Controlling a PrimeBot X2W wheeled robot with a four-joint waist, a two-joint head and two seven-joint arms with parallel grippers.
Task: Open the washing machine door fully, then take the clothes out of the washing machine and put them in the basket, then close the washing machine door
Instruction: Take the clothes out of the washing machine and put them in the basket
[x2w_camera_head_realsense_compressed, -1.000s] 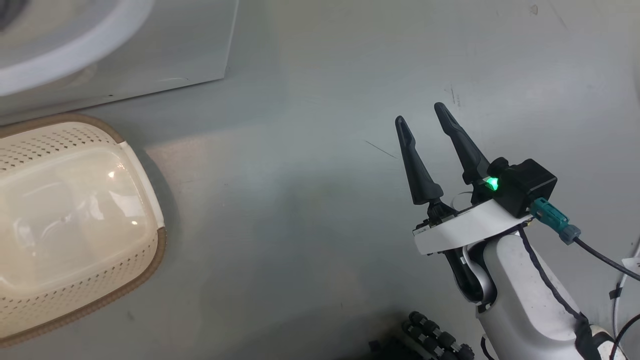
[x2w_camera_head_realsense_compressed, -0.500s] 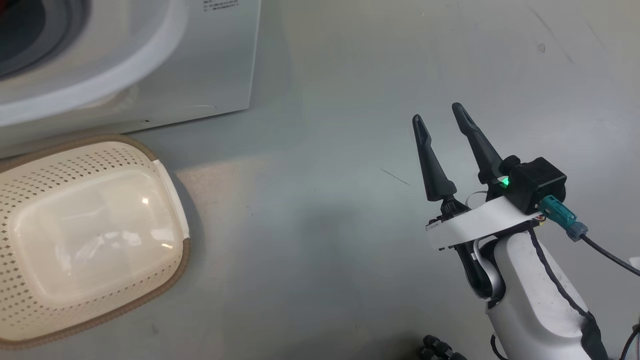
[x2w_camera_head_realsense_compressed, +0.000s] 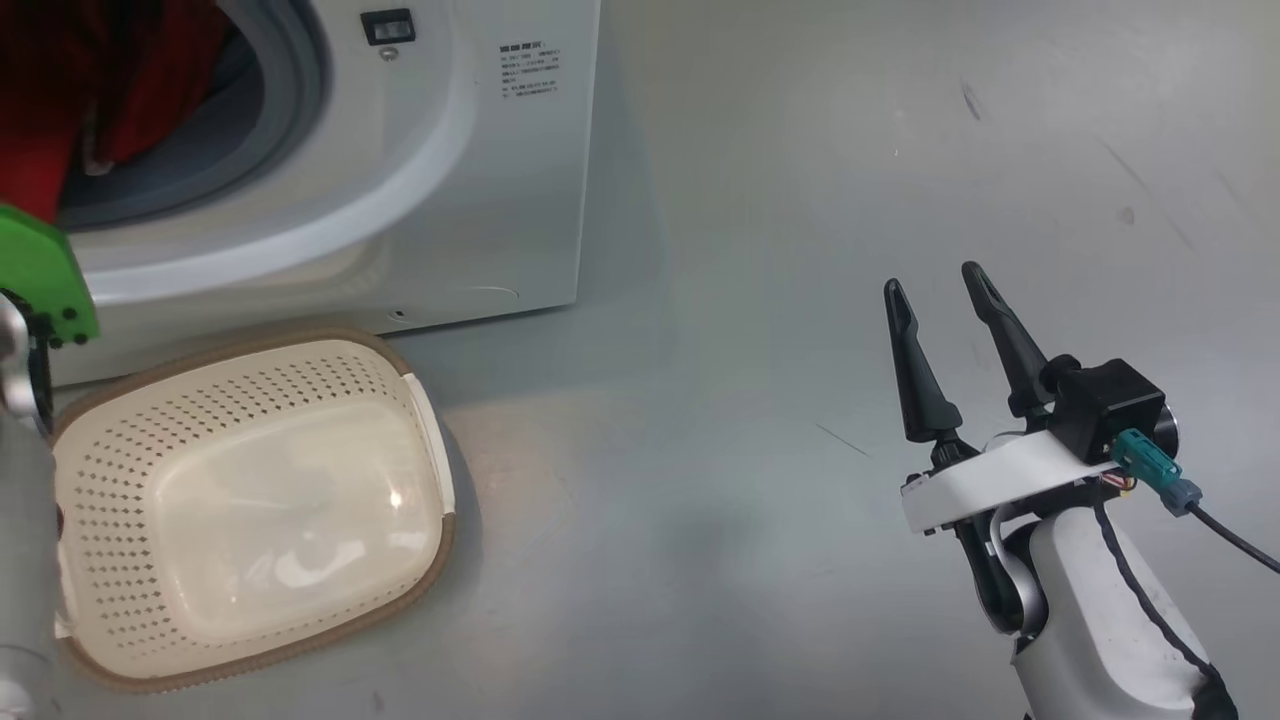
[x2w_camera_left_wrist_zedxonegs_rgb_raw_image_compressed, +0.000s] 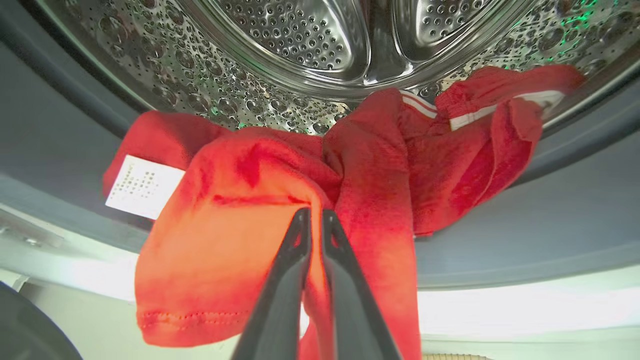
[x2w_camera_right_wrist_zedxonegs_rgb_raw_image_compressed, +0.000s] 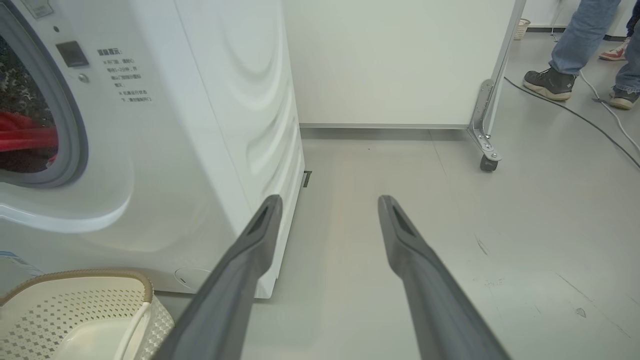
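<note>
Grey floor (x2w_camera_head_realsense_compressed: 720, 420) surrounds spread right gripper (x2w_camera_head_realsense_compressed: 932, 277).

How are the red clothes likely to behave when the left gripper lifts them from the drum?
Probably floppy: the clothes sag in folds over the washing machine rim. Likely light, since the shut left gripper holds up a hanging fold. The far bunch may drag.

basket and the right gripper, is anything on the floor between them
No. In the head view the stretch from the basket to the right gripper is bare grey floor, with just a thin dark scratch near the gripper.
</note>
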